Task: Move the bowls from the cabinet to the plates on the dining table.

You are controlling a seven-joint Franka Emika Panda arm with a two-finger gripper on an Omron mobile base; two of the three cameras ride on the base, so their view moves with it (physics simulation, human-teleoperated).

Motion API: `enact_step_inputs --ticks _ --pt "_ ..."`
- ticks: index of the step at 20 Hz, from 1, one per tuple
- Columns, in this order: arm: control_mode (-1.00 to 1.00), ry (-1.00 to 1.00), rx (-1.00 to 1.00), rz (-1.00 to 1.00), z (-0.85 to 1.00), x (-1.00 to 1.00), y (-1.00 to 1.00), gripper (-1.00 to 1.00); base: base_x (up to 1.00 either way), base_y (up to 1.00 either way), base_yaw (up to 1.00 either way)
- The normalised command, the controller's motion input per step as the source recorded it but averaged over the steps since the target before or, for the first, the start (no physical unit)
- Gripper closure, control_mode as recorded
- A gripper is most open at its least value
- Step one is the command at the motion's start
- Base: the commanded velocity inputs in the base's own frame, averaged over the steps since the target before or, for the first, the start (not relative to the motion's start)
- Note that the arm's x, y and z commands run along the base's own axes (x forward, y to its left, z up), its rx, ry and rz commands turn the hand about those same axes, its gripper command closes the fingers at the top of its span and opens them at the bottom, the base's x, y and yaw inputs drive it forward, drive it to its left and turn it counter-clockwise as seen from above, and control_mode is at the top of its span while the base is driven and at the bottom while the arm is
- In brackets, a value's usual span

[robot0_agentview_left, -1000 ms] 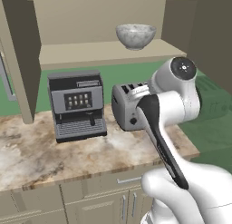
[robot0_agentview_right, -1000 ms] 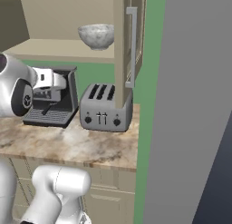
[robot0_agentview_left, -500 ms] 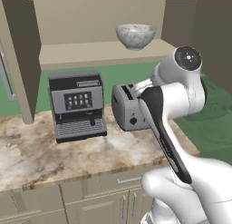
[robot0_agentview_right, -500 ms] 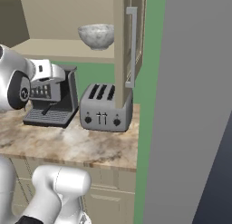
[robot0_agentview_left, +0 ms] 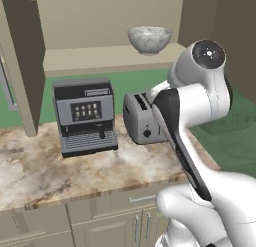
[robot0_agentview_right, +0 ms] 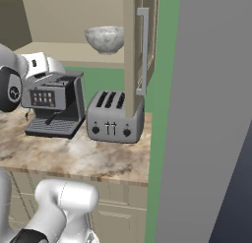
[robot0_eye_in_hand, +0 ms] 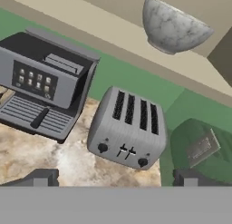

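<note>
A: Hand view: a pale marbled bowl up on the beige cabinet shelf, above and just right of the toaster. Gripper low in the frame with two dark finger tips set wide apart, holding nothing.

B: And relative to the toaster, where else?

A: Left of the toaster, just beside it, a grey coffee machine. Both standing on a brown marbled counter. Behind the toaster, a green wall. In the right base view, an open cabinet door with a long silver bar handle rising directly above the toaster.

B: Which step, then?

A: Judged as the reach toward the first bowl: nothing grasped yet, gripper at about shelf height, looking down over the toaster. Only the marbled bowl visible; no wooden bowl, plates or dining table in these views.

B: Next move?

A: Probably moving the hand over the toaster to the shelf, then straddling the bowl's rim with the fingers. Care needed near the open door and the toaster top.

B: The rest of the room?

A: Below the toaster, beige drawer fronts under the counter edge. Right of the toaster, a tall flat grey panel.
</note>
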Motion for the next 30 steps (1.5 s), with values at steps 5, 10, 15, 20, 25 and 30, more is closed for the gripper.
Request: enact_step_inputs --ticks 5,10,15,20,25,30 --pt "-1.00 -0.04 -0.05 0.03 0.30 -0.11 -0.06 -1.00 0.00 0.00 0.00" --pt "-1.00 -0.03 -0.05 0.04 0.19 -0.01 -0.13 -1.00 0.00 0.00 0.00" --pt "-1.00 -0.01 -0.10 0.04 0.07 0.07 -0.23 -1.00 0.00 0.00 0.00" --pt "-1.00 0.00 -0.12 0.03 0.15 0.15 -0.15 -1.00 0.00 0.00 0.00" --pt "-1.00 0.00 -0.12 0.01 0.26 0.26 -0.02 -1.00 0.00 0.00 0.00" --pt "-1.00 0.00 -0.08 0.00 0.21 0.46 0.00 -1.00 0.00 0.00 0.00"
